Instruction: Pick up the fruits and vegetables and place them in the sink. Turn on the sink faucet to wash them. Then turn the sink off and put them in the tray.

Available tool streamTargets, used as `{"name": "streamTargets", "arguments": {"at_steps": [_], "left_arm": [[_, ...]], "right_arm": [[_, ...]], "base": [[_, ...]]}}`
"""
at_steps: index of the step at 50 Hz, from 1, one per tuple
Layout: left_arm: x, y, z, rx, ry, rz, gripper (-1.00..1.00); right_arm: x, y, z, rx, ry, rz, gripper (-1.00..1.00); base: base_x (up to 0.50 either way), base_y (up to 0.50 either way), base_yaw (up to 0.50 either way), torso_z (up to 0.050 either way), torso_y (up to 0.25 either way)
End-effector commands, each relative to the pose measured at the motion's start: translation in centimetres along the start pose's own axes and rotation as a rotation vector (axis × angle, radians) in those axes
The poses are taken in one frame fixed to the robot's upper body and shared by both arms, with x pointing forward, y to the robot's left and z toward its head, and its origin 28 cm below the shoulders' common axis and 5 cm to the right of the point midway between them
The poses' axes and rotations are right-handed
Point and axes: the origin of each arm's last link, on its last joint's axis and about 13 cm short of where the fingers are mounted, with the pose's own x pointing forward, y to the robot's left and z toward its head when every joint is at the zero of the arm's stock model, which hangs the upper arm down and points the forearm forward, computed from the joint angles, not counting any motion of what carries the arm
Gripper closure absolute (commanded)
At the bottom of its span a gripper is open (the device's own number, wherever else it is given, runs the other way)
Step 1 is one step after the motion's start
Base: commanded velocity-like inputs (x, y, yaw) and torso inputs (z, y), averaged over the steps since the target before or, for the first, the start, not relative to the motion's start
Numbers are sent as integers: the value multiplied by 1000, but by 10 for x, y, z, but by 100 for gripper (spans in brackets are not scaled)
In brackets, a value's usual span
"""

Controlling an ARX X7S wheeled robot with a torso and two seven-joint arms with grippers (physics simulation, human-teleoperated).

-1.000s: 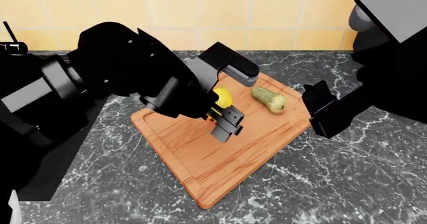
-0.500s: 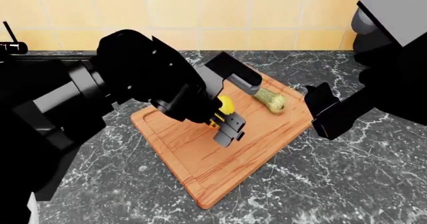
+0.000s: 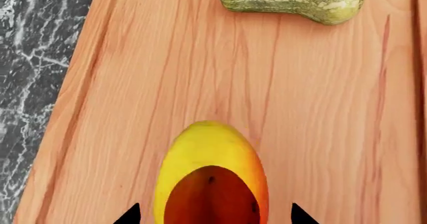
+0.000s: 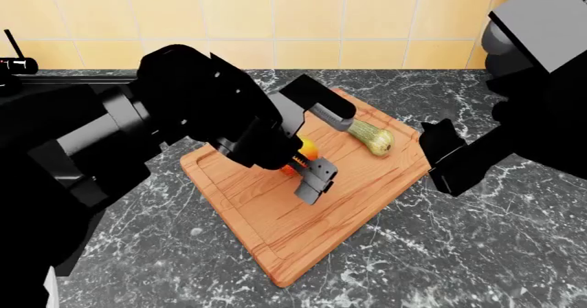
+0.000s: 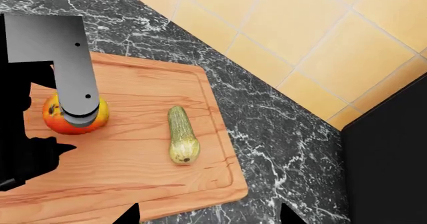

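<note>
jaws straddle mango (image 3: 212, 176) mid-tray (image 3: 313, 109), squash (image 3: 293, 0) apart.

ARX X7S body: matte black shells with grey panels.

Left arm (image 4: 137, 129): bulky rounded black housings, faceted at the wrist, with a lighter grey cylindrical band between segments. Tiny pale screw dots speckle the black wrist casing. Left gripper (image 4: 307, 158): two flat grey rectangular fingers (image 4: 317, 105), darker at the ends, small holes along the lower one; in the right wrist view a grey finger (image 5: 70, 69) shows two dark screw dots and a rounded tip. Right arm (image 4: 541, 81): black body topped by a flat grey angular plate with one dark dot, and a blocky black forearm link. Right gripper (image 5: 210, 215): only two black pointed fingertips visible.
</note>
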Motion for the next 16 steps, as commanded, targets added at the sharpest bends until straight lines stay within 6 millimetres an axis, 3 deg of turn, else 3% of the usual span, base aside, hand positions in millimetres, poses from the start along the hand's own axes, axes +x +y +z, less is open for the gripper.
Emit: {"name": "streamTargets", "arguments": {"at_steps": [1,9,16], "left_arm": [[-6,5,0,-21,-14,13,-100],[-39,8,-6,-49,-104,-12,-100],[-78,1,-24,-56,-226,-67,-100]], "right_arm": [[2,1,-4,3,4,-1,-100],[2,1,-7,25,0,1,-100],[0,1,-10,75,-32,28,-100]], "base": [[0,0,0,0,0],[0,0,0,0,0],[0,0,0,0,0]]}}
